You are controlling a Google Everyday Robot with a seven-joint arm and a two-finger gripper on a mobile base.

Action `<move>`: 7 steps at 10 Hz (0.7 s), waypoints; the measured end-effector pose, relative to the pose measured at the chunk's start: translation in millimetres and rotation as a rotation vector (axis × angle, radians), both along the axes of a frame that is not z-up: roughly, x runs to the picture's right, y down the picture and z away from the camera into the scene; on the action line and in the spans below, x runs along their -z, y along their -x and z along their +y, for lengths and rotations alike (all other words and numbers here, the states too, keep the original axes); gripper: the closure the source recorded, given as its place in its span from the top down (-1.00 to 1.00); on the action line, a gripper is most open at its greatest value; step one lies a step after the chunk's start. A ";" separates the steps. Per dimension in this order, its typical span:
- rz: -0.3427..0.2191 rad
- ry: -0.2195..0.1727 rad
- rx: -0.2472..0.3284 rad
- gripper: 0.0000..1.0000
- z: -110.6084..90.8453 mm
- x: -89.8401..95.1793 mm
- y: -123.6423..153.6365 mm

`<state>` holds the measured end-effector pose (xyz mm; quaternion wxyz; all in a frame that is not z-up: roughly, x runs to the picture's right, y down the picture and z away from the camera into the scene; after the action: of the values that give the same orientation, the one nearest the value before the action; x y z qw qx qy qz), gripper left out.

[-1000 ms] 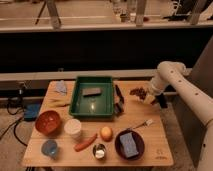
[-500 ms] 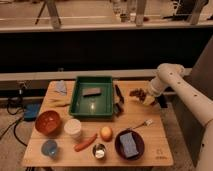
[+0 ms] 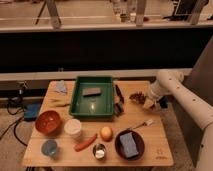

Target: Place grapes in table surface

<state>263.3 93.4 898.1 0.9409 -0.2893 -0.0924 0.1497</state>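
The grapes (image 3: 136,96), a small dark reddish-purple bunch, hang from my gripper just above the light tan table surface (image 3: 150,140) near its right far corner, just right of the green tray. My gripper (image 3: 150,104) hangs at the end of the white arm (image 3: 167,82), just right of the grapes and slightly nearer the front, low over the table's right edge. It is closed, with the bunch held in it.
A green tray (image 3: 80,107) holding a grey block (image 3: 92,91) stands at the middle back, with a black tool (image 3: 119,96) beside it. In front are an orange bowl (image 3: 48,122), white cup (image 3: 73,128), carrot (image 3: 85,143), orange (image 3: 106,133), dark bowl (image 3: 118,141) with a blue sponge, and fork (image 3: 142,124).
My gripper was just right of the grapes and has stayed there, moving a little lower. The grapes are being lowered toward the table.
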 end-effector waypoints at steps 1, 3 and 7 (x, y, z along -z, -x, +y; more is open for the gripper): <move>-0.002 0.001 -0.002 -0.85 4.1 -3.5 -1.2; -0.009 0.002 -0.007 -0.42 12.6 -11.4 -3.0; -0.021 0.009 -0.028 0.40 20.5 -19.5 -7.2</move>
<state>270.4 114.0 917.6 0.9364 -0.2938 -0.1055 0.1605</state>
